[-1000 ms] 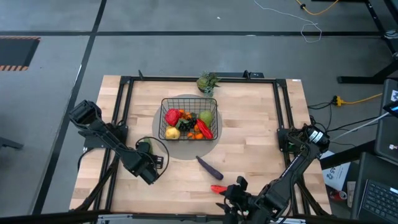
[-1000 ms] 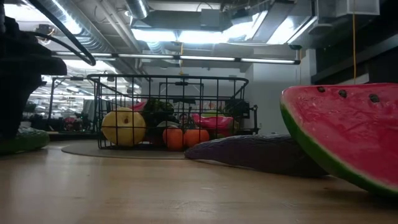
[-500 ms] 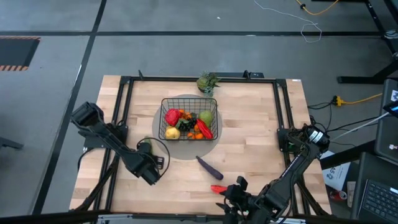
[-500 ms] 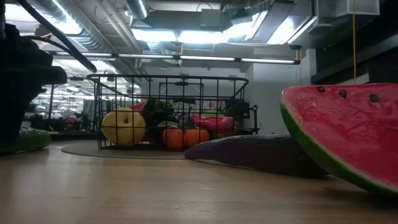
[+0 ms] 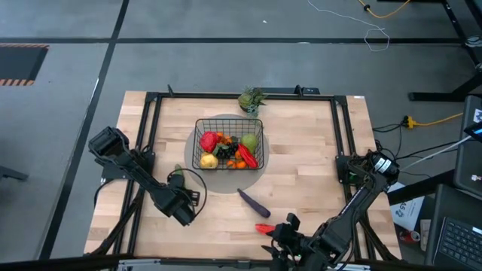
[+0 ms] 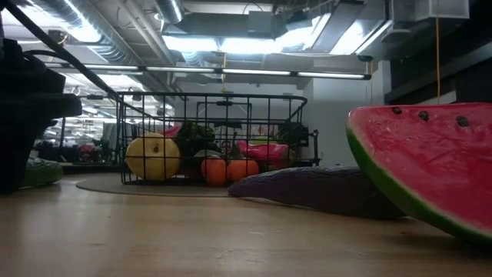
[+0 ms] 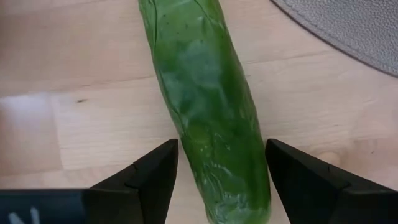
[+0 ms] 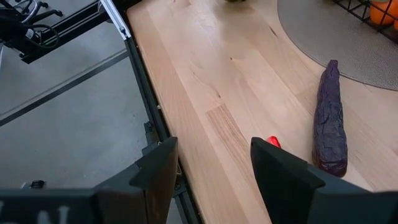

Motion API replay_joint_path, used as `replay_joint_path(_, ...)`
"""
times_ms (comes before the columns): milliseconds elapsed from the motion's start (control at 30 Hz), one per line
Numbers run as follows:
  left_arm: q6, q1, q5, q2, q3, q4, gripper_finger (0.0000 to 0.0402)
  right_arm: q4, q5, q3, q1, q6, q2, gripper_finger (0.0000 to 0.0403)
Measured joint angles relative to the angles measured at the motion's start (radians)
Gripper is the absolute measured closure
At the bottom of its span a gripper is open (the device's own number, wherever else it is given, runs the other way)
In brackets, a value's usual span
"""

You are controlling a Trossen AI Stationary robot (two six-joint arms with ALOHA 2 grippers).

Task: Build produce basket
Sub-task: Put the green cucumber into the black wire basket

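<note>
overhead looks straight down, low view level at tabletop, both sharing basket [image 5: 230,143]

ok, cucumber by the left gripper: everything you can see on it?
The cucumber is a green toy with a glossy, wrinkled, plastic-looking skin and fine dark specks. It lies flat on the wooden table, outside the basket, just off the edge of the grey mat. Its near end sits between the open fingers of the left gripper, gaps showing on both sides, so not yet gripped. In the high view the arm hides most of it.
</note>
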State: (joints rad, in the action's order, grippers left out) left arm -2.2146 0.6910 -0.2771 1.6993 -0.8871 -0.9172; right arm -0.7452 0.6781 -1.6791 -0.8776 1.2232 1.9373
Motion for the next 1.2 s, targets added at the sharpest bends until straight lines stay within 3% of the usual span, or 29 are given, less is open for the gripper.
replay_joint_path(200, 0.039, 0.0, 0.009, 0.0, -0.001, 0.074, 0.018, 0.0, 0.0, 0.0, 0.0, 0.001, 0.0, 0.0199)
replay_joint_path(467, 0.099, -0.001, 0.017, -0.001, -0.001, 0.11, 0.0302, 0.0, 0.0, 0.0, 0.0, 0.001, 0.0, 0.0199)
replay_joint_path(933, 0.097, 0.016, 0.071, -0.025, 0.0, 0.136, 0.0305, 0.0, -0.049, 0.0, 0.0, -0.004, 0.0, 0.0199)
replay_joint_path(1200, 0.096, 0.046, 0.087, -0.028, -0.073, 0.138, 0.0305, -0.001, -0.052, 0.0, -0.001, -0.005, 0.0, 0.0199)
